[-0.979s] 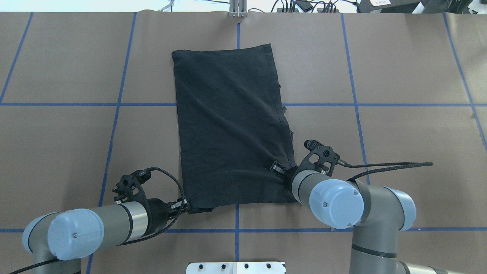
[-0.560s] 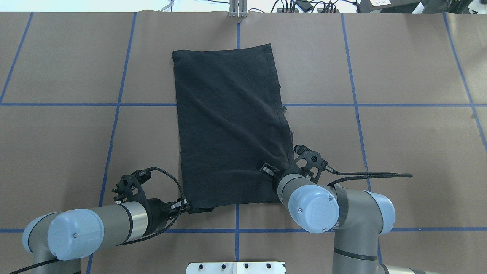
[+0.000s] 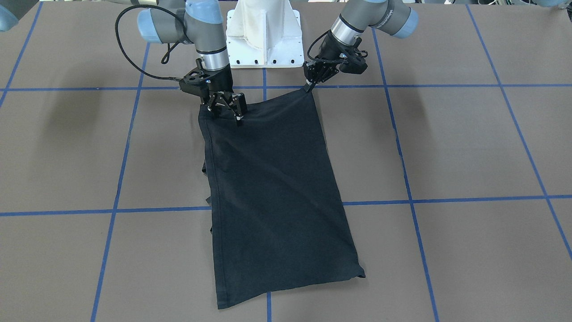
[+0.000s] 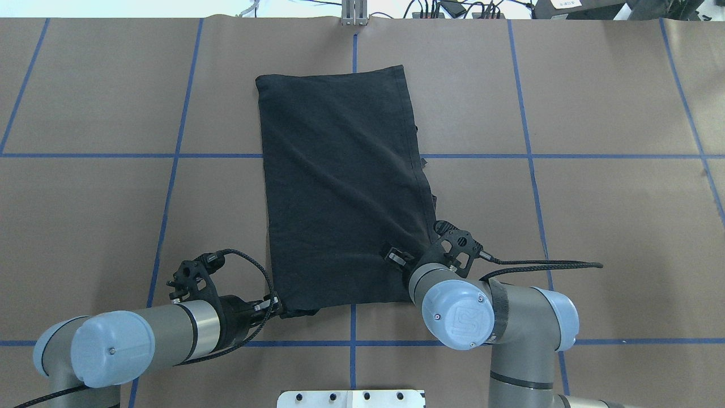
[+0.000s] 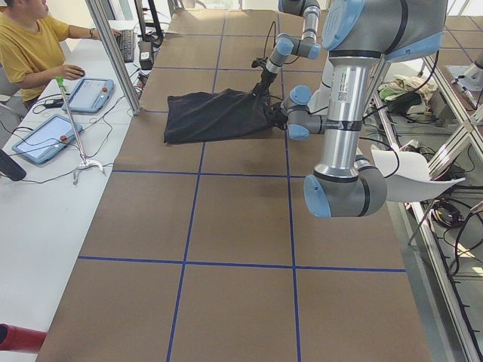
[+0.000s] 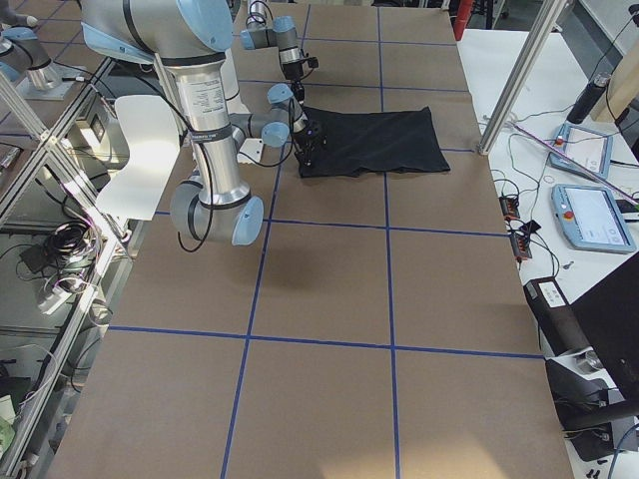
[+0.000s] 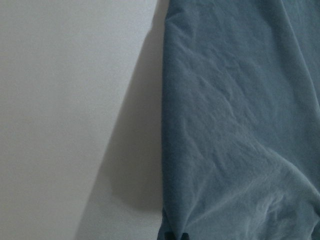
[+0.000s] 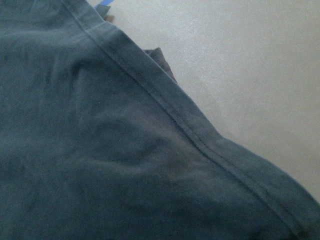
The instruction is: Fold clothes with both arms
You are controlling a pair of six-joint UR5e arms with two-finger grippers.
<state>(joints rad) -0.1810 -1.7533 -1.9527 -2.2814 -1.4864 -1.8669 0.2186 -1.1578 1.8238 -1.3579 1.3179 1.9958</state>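
Observation:
The black T-shirt lies folded into a long strip on the brown table, plain side up, with no print showing; it also shows in the front view. My left gripper is shut on its near left corner, which rises slightly to the fingertips in the front view. My right gripper stands over the near right corner with its jaws spread. One finger rests on top of the cloth. Both wrist views show only cloth and table, the left and the right.
The white pedestal base stands just behind the shirt's near edge. Blue tape lines grid the brown table. A metal post stands at the far edge. An operator and tablets are at a side bench beyond the table.
My right arm has swung left and toward the robot, sliding its gripper inward over the near right corner. The shirt's outline has not shifted. The left arm has not moved.

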